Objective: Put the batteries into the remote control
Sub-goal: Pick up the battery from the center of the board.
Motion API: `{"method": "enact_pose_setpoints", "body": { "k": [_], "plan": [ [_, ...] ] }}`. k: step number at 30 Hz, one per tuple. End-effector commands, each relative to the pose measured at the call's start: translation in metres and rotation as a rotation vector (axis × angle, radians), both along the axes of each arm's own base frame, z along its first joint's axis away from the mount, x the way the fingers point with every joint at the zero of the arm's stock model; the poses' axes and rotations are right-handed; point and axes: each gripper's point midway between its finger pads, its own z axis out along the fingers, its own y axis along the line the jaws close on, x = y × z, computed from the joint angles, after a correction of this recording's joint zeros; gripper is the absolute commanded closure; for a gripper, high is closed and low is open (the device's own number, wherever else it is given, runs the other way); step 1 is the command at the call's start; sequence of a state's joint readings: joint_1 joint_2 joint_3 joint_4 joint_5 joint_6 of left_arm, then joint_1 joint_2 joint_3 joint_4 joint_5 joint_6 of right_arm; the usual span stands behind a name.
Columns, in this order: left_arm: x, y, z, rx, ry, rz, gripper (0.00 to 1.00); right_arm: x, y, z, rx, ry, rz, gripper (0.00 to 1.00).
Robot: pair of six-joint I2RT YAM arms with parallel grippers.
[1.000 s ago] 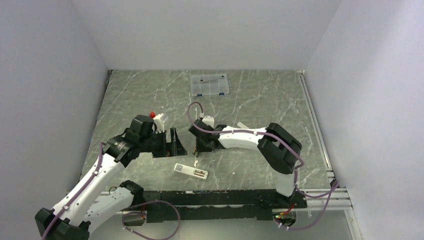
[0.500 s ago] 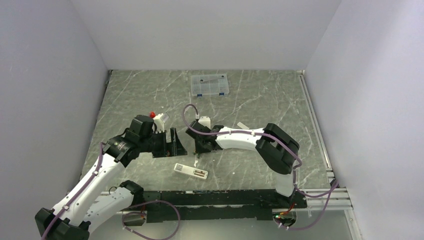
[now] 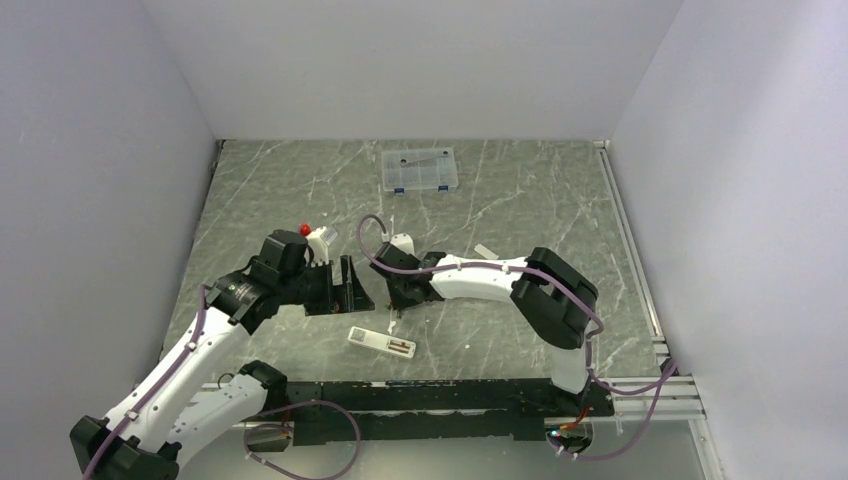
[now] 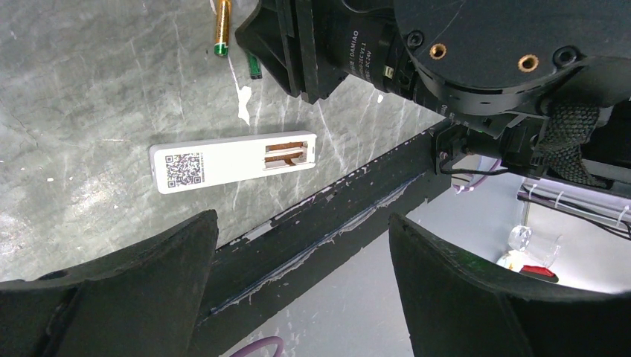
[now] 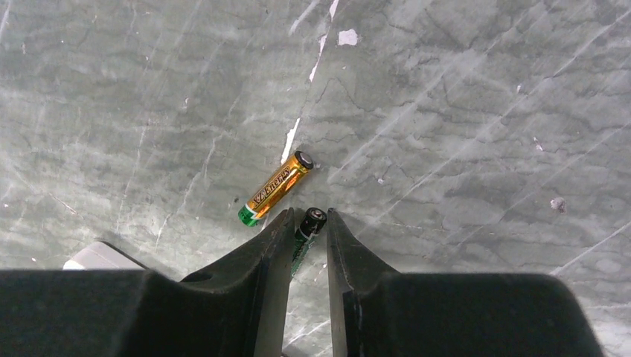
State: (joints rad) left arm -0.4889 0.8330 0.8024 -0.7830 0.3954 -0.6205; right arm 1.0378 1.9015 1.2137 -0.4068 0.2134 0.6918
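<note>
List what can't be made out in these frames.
- Remote control: the button face is turned down and unseen in every view. The right wrist view shows only a corner behind the claw.
- Dark battery: mostly hidden between the right claw fingers, right wrist view.
- Copper battery: cut off by the top edge, left wrist view.
- Top view: both are too small, under the right claw.

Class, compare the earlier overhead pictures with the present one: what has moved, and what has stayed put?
The right arm's wrist slid slightly to the left, carrying the right gripper with it; the dark black-green battery sits between its fingers. Unchanged: the open left gripper, the slim white remote control, the clear plastic compartment box.
</note>
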Motion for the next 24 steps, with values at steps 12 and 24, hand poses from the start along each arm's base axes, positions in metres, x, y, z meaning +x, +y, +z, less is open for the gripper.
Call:
{"method": "enact_pose_setpoints", "body": {
  "k": [12, 24],
  "plan": [
    [0.004, -0.001, 0.002, 0.004, -0.023, -0.004, 0.1, -0.038, -0.036, -0.034, -0.175, 0.125, 0.095, 0.82],
    [0.002, -0.003, -0.002, -0.007, -0.004, 0.001, 0.1, -0.044, -0.038, -0.034, -0.207, 0.113, 0.144, 1.0]
  ]
}}
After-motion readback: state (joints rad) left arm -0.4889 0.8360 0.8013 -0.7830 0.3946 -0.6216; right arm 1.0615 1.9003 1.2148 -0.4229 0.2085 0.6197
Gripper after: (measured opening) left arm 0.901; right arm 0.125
